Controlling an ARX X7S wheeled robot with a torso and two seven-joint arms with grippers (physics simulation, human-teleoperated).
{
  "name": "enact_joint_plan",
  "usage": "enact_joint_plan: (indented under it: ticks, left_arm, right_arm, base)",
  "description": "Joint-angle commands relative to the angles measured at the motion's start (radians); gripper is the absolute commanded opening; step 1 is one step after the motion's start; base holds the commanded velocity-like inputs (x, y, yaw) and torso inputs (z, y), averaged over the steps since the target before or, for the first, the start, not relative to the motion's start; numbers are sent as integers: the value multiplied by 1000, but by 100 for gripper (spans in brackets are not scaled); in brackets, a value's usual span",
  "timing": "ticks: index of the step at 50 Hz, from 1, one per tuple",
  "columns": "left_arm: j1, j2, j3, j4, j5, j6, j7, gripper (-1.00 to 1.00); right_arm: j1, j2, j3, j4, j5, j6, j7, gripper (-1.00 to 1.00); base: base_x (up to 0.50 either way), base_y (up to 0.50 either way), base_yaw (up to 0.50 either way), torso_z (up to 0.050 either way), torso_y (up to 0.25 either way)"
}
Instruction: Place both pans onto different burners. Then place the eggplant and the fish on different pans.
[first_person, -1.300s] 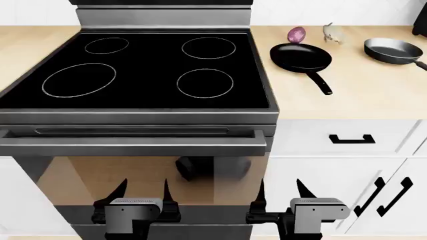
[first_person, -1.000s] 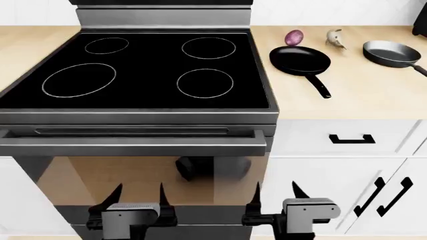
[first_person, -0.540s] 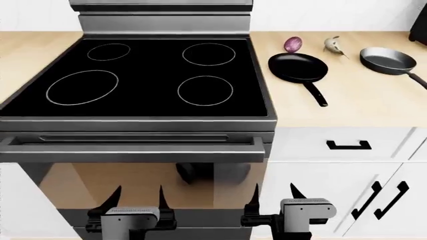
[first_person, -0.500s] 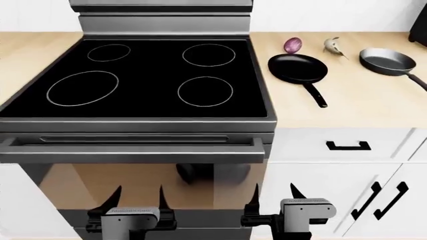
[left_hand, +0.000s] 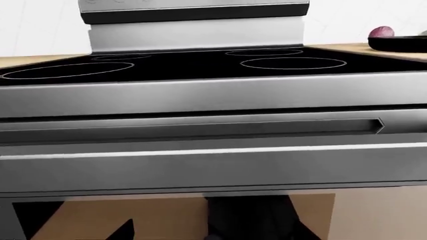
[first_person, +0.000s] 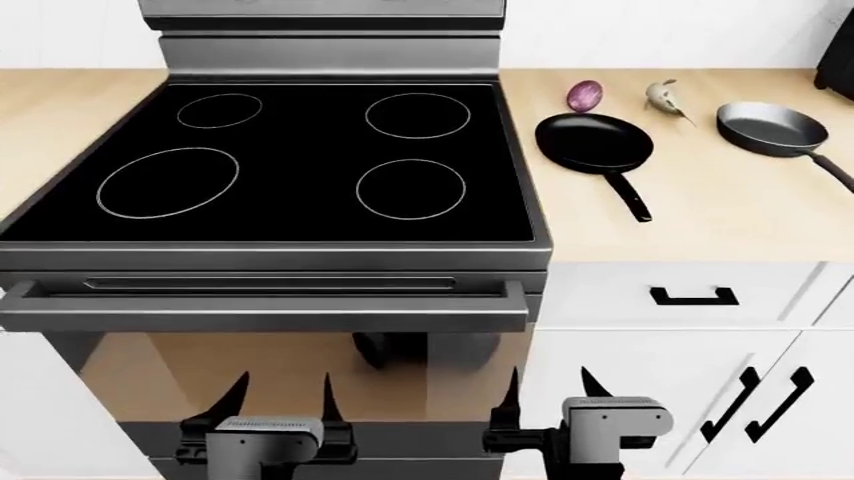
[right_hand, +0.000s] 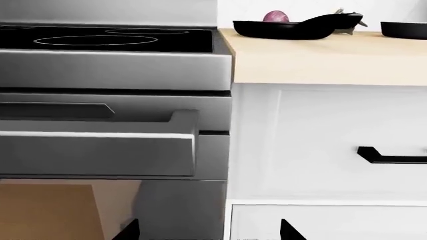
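Left end effector (first_person: 283, 392): low at the head view's bottom edge, grey wrist block beneath, two dark fingers pointing up and spread apart, nothing between them.
Right end effector (first_person: 550, 388): beside it at like height, fingers likewise parted and bare.
Arms: both tucked low, side by side, wrists level.

I count four burners (first_person: 411, 189), two pans (first_person: 594, 141), one eggplant (first_person: 583, 96), one fish (first_person: 663, 97), all beyond my two grippers (first_person: 278, 392).
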Motion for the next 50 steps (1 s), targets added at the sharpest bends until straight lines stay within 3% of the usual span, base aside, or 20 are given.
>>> enact_joint_plan:
  ticks: [1, 50]
  left_arm:
    - [0, -7, 6, -4, -3, 3, -27, 100]
    - [4, -45, 50, -10, -31, 34, -57, 100]
  right_arm:
    - [6, 6, -7, 17, 35, -4, 3, 100]
    - [16, 39, -59, 28, 87, -6, 36, 100]
  base:
    - [0, -500, 0, 0, 0]
    - [0, -500, 0, 0, 0]
